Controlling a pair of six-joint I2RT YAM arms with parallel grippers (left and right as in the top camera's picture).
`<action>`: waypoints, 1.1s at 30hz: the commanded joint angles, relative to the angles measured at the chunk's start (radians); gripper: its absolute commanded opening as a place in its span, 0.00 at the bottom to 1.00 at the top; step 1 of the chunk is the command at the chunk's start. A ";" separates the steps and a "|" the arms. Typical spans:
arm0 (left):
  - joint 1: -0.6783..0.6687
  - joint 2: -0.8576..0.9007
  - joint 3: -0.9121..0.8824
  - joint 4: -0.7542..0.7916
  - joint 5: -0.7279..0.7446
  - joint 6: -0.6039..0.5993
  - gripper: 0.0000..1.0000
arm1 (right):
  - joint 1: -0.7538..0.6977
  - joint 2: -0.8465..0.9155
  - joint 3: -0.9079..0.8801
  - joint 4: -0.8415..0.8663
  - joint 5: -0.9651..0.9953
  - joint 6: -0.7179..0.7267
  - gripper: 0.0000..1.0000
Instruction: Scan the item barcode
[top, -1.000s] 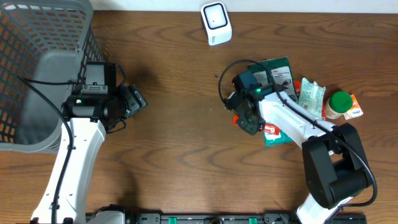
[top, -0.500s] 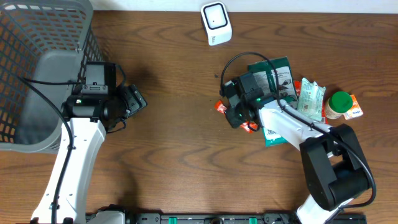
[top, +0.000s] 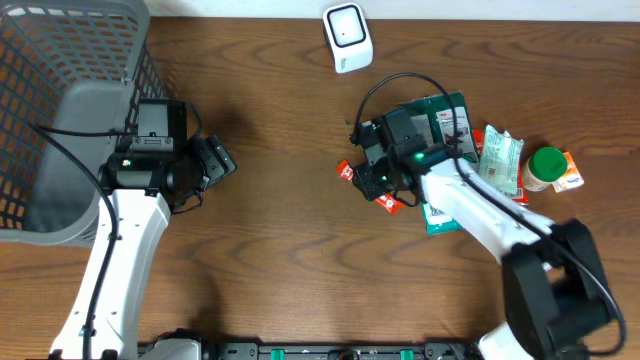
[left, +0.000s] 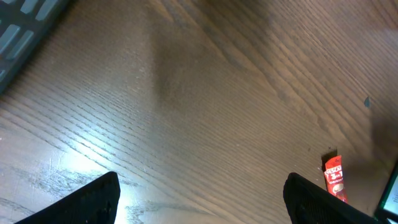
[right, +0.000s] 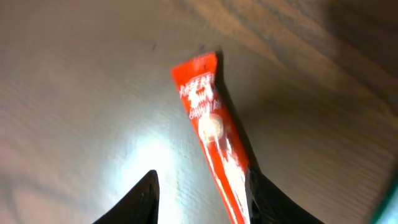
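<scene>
Item under inspection: a narrow red sachet (right: 211, 137) with white lettering and a pale round mark mid-length. It lies flat on the wooden worktop (top: 280, 230), diagonal, just left of the pile of green packets (top: 447, 112).

Right gripper (top: 376, 183) sits directly over the sachet. Its jaws stand apart, with the sachet running between them close against one finger.

Left gripper (top: 215, 160) is well apart from the sachet, beside the grey basket (top: 60, 100). Its jaws are wide apart with only worktop between them.

The overhead view shows only the two red ends of the sachet; the right wrist view shows its printed face, blurred. The left wrist view shows the sachet's far end (left: 334, 180). Only the overhead view shows the white scanner (top: 347, 37).
</scene>
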 joint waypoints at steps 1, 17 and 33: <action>0.003 0.006 -0.003 -0.003 -0.002 0.006 0.84 | -0.011 -0.001 0.005 -0.059 0.039 -0.180 0.37; 0.003 0.006 -0.003 -0.003 -0.002 0.006 0.85 | -0.011 0.163 -0.026 -0.054 0.114 -0.305 0.31; 0.003 0.006 -0.003 -0.003 -0.002 0.006 0.85 | -0.013 0.010 0.002 -0.049 0.115 -0.227 0.45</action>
